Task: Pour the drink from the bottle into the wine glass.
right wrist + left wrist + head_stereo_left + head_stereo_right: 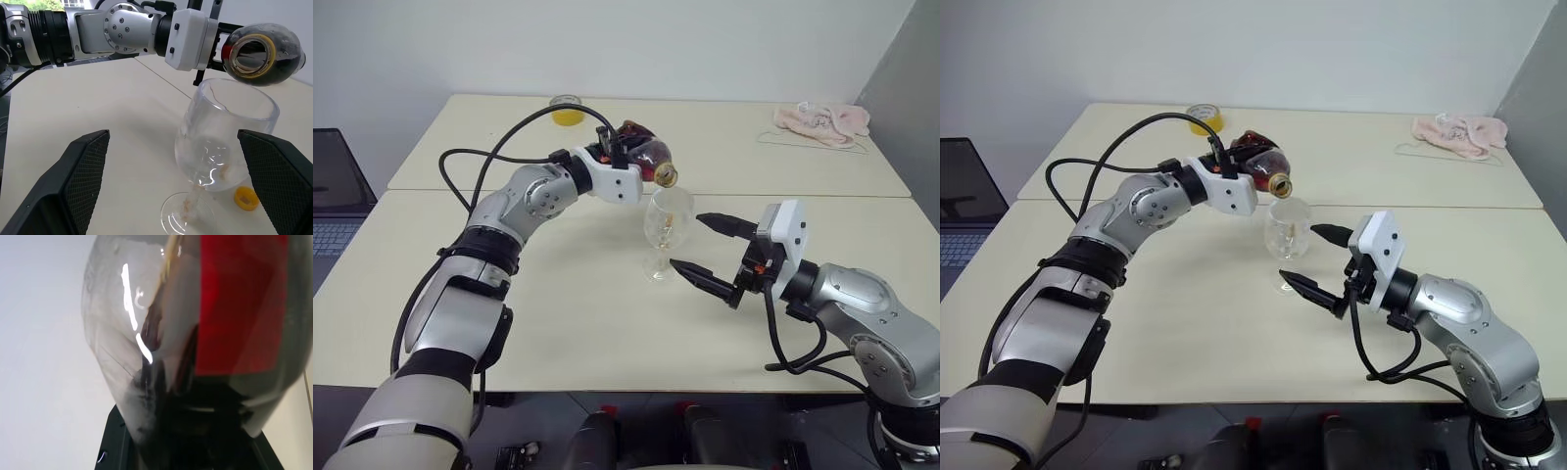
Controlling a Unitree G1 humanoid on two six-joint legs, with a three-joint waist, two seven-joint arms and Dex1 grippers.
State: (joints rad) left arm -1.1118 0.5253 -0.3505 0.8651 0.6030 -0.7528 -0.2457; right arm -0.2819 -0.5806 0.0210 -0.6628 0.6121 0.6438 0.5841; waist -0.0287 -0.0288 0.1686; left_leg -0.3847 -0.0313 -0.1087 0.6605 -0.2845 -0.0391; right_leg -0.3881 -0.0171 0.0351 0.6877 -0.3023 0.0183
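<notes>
Pour in progress, by the look of it: your left gripper [625, 157] is clamped on the bottle [646, 155], which lies tipped near level with its open mouth just above the rim of the wine glass [666, 227], on the side away from the robot. Roll the wrist on slowly so the drink [1255, 159] runs over the lip in a thin stream, and keep the mouth inside the rim's outline; tip too fast and I judge it will gulp and splash past the bowl. Your right gripper [713, 253] sits just beside the glass on the robot's right, jaws spread wide and holding nothing, one finger to each side of the stem level without touching; leave it clear of the foot or the glass may tip. The glass stands upright on the table [578, 313], clear and colourless, with only a shallow amber trace in the bowl. A yellow cap [246, 198] lies on the table just beyond the glass's foot. The dark brown liquid pools low in the bottle's tilted body
</notes>
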